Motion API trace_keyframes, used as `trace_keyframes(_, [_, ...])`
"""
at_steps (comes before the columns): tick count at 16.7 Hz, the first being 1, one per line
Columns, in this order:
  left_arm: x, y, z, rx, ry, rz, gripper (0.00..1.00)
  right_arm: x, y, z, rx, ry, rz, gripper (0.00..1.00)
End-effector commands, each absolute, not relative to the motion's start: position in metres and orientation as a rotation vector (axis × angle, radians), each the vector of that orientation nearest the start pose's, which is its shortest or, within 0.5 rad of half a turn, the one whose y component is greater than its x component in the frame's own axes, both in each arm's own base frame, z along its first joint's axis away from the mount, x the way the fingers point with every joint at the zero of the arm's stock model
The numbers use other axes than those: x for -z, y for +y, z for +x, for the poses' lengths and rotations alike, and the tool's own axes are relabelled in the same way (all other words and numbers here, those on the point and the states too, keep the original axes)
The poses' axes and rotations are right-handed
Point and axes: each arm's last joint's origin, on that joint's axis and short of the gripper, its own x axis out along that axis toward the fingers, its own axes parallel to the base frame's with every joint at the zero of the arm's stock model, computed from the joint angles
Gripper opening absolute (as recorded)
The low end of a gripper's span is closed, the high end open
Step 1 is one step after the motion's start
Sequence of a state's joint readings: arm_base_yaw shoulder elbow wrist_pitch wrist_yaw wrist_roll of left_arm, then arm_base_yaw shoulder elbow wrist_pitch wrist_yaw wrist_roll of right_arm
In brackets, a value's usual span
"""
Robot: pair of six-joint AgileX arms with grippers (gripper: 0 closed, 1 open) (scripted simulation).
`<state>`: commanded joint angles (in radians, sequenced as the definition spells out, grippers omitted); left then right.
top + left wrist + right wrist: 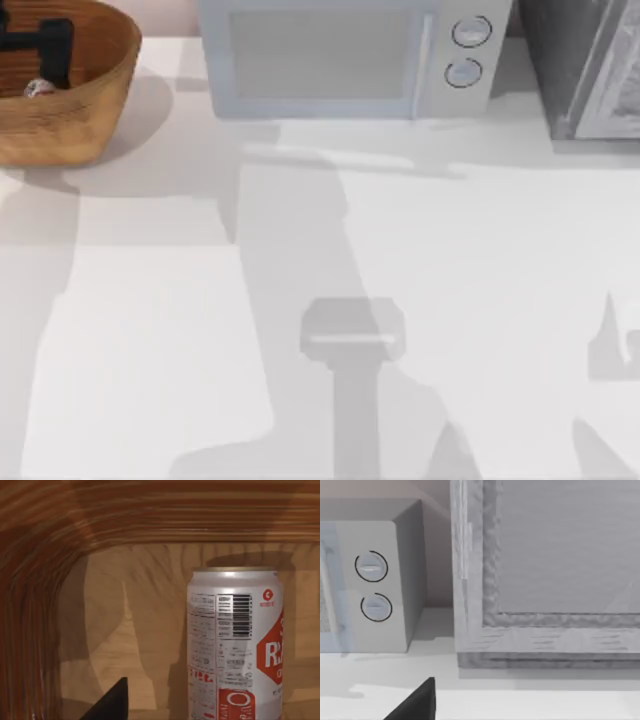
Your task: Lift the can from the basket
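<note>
The basket (95, 95) is a round woven orange-brown bowl at the table's far left corner. The can (38, 88) lies on its side inside it, white with red markings and a dull round top. My left gripper (40, 60) is down inside the basket, just behind the can, and stands open. In the left wrist view the can (235, 645) lies close ahead on the basket floor (130, 630), beside one dark fingertip (112, 702) that does not touch it. The right gripper's fingertip (417, 702) shows in the right wrist view, low over the table, holding nothing.
A grey microwave (345, 55) stands at the back centre, with its two round knobs (372, 585) facing the right wrist. A grey cabinet (590, 65) stands at the back right. The white table (330, 300) in front carries arm shadows.
</note>
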<state>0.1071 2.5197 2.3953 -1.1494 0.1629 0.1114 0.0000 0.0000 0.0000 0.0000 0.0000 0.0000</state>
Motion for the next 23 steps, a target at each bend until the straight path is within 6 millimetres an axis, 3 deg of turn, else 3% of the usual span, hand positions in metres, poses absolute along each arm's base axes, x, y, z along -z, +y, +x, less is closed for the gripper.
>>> trace_keyframes(8, [-0.132, 0.055, 0.533, 0.093, 1.268, -0.088, 1.00, -0.160, -0.001, 0.106, 0.000, 0.000, 0.000, 1.00])
trace_keyframes(12, [-0.129, 0.054, 0.534, 0.093, 1.268, -0.089, 1.00, -0.160, -0.001, 0.106, 0.000, 0.000, 0.000, 1.00])
trace_keyframes(23, [-0.129, 0.054, 0.534, 0.093, 1.268, -0.089, 0.17, -0.160, -0.001, 0.106, 0.000, 0.000, 0.000, 1.00])
